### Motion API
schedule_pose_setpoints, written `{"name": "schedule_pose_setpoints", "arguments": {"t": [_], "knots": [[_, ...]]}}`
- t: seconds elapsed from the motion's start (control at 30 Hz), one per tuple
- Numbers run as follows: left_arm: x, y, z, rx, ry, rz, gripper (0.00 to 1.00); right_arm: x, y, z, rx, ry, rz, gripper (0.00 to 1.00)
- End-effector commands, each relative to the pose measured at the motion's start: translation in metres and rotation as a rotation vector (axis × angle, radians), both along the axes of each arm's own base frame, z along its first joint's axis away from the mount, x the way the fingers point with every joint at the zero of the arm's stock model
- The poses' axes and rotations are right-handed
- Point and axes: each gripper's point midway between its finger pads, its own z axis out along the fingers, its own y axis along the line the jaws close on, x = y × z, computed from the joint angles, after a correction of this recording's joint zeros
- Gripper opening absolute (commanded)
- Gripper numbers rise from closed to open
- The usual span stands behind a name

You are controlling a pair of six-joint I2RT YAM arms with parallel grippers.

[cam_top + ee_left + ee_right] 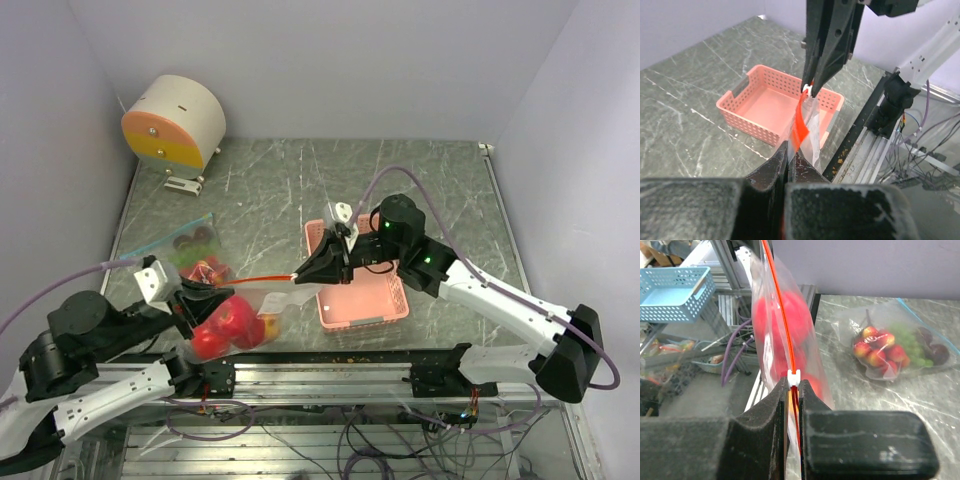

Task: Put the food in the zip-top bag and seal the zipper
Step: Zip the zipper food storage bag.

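A clear zip-top bag (pixel 250 305) with a red zipper strip (pixel 262 279) hangs stretched between my two grippers. It holds red apple-like balls (pixel 228 322) and a yellow-orange piece (pixel 270 326); they show red through the plastic in the right wrist view (pixel 782 320). My left gripper (pixel 788 150) is shut on the bag's near end of the strip (pixel 800 125). My right gripper (pixel 795 385) is shut on the strip just behind the white slider (pixel 794 377), which also shows in the left wrist view (pixel 807 90).
A pink perforated tray (pixel 365 295) lies under my right gripper. A second zip-top bag (pixel 185 245) with grapes, small apples and dark fruit lies at the left, seen also in the right wrist view (pixel 895 347). A round cream-and-orange device (pixel 175 120) stands at the back left.
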Motion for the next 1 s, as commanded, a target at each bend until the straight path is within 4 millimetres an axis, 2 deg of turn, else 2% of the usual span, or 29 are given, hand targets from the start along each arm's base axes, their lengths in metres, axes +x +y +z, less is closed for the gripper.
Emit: {"name": "schedule_pose_setpoints", "arguments": {"t": [0.0, 0.37, 0.57, 0.7, 0.73, 0.8, 0.87, 0.93, 0.97], "knots": [[0.002, 0.029, 0.039, -0.108, -0.072, 0.095, 0.07, 0.013, -0.013, -0.018, -0.034, -0.024, -0.069, 0.05], [-0.001, 0.068, 0.054, -0.19, -0.108, 0.193, 0.07, 0.039, -0.022, -0.038, -0.078, -0.043, -0.185, 0.04], [-0.002, 0.077, 0.057, -0.175, -0.098, 0.214, 0.07, 0.057, -0.027, -0.05, -0.119, -0.048, -0.281, 0.01], [-0.001, 0.075, 0.056, -0.175, -0.095, 0.216, 0.07, 0.07, -0.029, -0.05, -0.128, -0.035, -0.346, 0.0], [0.0, 0.073, 0.056, -0.18, -0.092, 0.217, 0.07, 0.073, -0.029, -0.047, -0.123, -0.026, -0.365, 0.08], [0.006, 0.067, 0.055, -0.19, -0.075, 0.229, 0.07, 0.081, -0.03, -0.04, -0.109, 0.004, -0.425, 0.38], [0.015, 0.058, 0.054, -0.23, -0.027, 0.257, 0.07, 0.088, -0.032, -0.032, -0.099, 0.033, -0.488, 0.63], [0.027, 0.049, 0.053, -0.274, 0.022, 0.305, 0.07, 0.095, -0.036, -0.024, -0.085, 0.057, -0.548, 0.97], [0.035, 0.045, 0.051, -0.295, 0.043, 0.335, 0.07, 0.097, -0.039, -0.021, -0.077, 0.067, -0.576, 1.0]]}}
